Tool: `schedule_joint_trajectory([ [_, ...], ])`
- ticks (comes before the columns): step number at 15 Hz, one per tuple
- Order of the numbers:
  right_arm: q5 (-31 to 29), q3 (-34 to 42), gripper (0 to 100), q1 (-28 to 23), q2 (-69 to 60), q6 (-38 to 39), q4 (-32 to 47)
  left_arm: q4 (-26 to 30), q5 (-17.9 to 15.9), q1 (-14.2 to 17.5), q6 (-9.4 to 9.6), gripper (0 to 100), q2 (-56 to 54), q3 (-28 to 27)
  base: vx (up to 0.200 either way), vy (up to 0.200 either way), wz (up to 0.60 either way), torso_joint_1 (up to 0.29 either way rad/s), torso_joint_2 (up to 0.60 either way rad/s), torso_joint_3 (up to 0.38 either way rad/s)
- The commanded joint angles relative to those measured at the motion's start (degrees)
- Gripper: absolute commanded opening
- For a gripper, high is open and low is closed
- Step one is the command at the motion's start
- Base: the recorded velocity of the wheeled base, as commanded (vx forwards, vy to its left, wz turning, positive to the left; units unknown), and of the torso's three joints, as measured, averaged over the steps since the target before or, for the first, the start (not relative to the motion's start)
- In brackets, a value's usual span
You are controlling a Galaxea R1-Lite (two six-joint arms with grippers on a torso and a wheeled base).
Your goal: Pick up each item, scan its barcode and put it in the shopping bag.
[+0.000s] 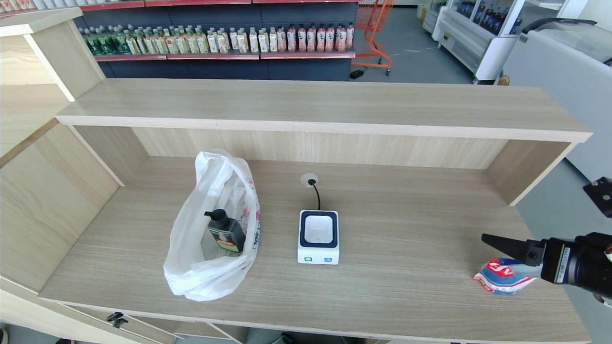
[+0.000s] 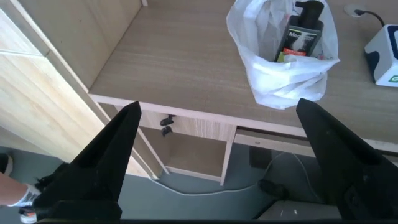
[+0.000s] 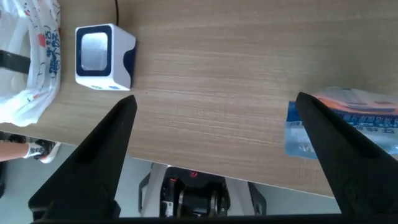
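A white plastic shopping bag (image 1: 210, 239) stands open on the left of the wooden counter (image 1: 406, 229), with a dark pump bottle (image 1: 224, 232) upright inside it. To its right sits a white and blue barcode scanner (image 1: 318, 236). A blue, red and white snack packet (image 1: 502, 277) lies near the counter's front right corner. My right gripper (image 1: 504, 244) hovers open just above the packet (image 3: 351, 121), which lies by one finger. My left gripper (image 2: 219, 104) is open and holds nothing, off the counter's front edge, facing the bag (image 2: 283, 59) and bottle (image 2: 303, 34).
A raised wooden ledge (image 1: 325, 105) and side walls enclose the counter at the back and both ends. The scanner's black cable (image 1: 315, 191) runs to a hole behind it. A drawer handle (image 2: 165, 125) sits under the front edge. Store shelves and freezers stand beyond.
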Motion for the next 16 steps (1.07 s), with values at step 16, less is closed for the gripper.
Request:
schedule_joint_trajectory([
  [16, -17.0, -21.4, 100, -1.8, -0.6, 32.6, 36.2, 0.0, 0.0, 0.0, 0.04, 100, 0.0, 0.0, -0.013, -0.038, 0.00, 0.001, 0.00, 0.002],
])
